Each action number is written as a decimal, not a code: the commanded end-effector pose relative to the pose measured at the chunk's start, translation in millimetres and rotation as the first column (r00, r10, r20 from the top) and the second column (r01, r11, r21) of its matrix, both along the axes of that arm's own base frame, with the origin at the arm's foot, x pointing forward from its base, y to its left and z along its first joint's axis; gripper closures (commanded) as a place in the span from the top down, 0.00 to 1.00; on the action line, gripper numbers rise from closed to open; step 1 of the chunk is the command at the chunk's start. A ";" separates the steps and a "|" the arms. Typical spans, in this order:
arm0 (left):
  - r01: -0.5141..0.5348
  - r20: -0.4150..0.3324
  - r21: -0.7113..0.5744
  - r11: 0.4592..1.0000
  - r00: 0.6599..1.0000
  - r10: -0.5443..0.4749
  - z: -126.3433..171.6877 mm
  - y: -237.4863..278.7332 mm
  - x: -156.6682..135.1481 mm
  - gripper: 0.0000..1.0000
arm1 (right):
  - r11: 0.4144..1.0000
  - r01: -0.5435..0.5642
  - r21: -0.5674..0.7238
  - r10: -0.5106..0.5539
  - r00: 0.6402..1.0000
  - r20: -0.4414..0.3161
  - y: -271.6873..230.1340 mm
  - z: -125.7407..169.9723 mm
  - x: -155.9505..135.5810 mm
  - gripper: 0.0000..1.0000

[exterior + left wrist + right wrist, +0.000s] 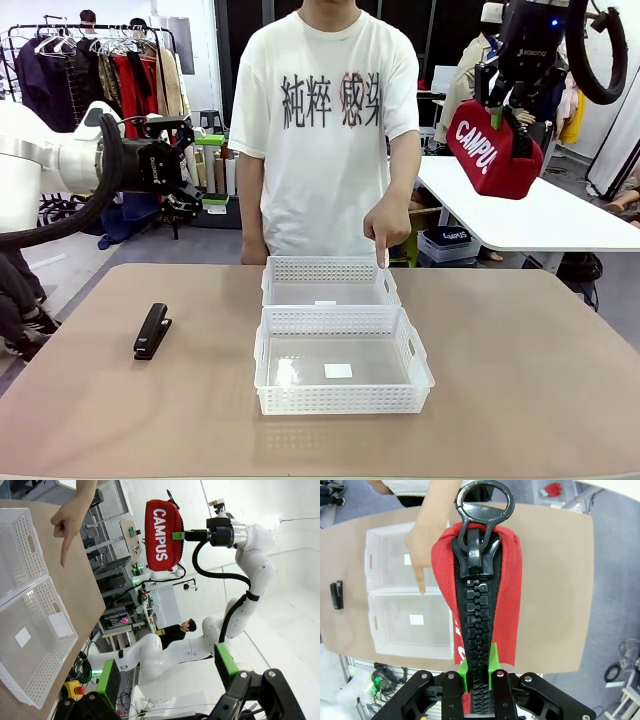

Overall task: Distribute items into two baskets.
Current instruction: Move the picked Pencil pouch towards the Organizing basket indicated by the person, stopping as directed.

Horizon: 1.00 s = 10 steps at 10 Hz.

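The red pouch (492,152) hangs high at the right, clamped in the right arm's jaws; the stapler (152,330) lies on the worktop (520,380) left of the two baskets (340,400). A person's hand (385,222) points at the far basket (330,268), and the left arm's jaws stand apart.

Two white lattice baskets were counted, a far basket (330,268) and a near basket (340,398); one red CAMPUS pouch (490,150); one black stapler (152,330); one pointing hand (385,222); two grippers, left gripper (167,672) and right gripper (479,666).
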State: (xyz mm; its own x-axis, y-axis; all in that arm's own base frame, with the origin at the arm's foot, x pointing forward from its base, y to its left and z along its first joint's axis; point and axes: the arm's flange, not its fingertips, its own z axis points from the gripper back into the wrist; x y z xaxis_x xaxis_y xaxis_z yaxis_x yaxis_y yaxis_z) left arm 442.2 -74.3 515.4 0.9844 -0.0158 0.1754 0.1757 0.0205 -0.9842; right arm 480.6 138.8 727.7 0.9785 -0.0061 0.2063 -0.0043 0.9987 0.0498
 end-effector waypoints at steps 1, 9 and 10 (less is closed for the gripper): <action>0.001 0.006 0.004 1.000 1.000 -0.001 2.3 1.5 -1.3 1.00 | 1.000 0.001 0.000 -0.001 1.000 0.004 -0.4 2.0 -2.2 0.00; 0.001 0.006 0.004 1.000 1.000 -0.001 2.3 1.5 -1.3 1.00 | 0.877 -0.477 -0.054 0.479 0.877 0.034 34.3 6.5 -16.8 0.00; 0.001 0.006 0.004 1.000 1.000 -0.001 2.3 1.5 -1.3 1.00 | 0.836 -0.542 -0.085 0.548 0.835 0.059 47.0 4.9 -21.1 0.00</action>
State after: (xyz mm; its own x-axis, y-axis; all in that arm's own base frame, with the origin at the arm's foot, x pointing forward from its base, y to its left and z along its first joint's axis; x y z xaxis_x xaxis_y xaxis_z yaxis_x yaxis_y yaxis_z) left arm 442.2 -74.3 515.4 0.9844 -0.0159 0.1753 0.1756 0.0206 -0.9842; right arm 462.2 186.3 731.5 0.8621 0.4544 0.2244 -0.4618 0.8867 -0.0216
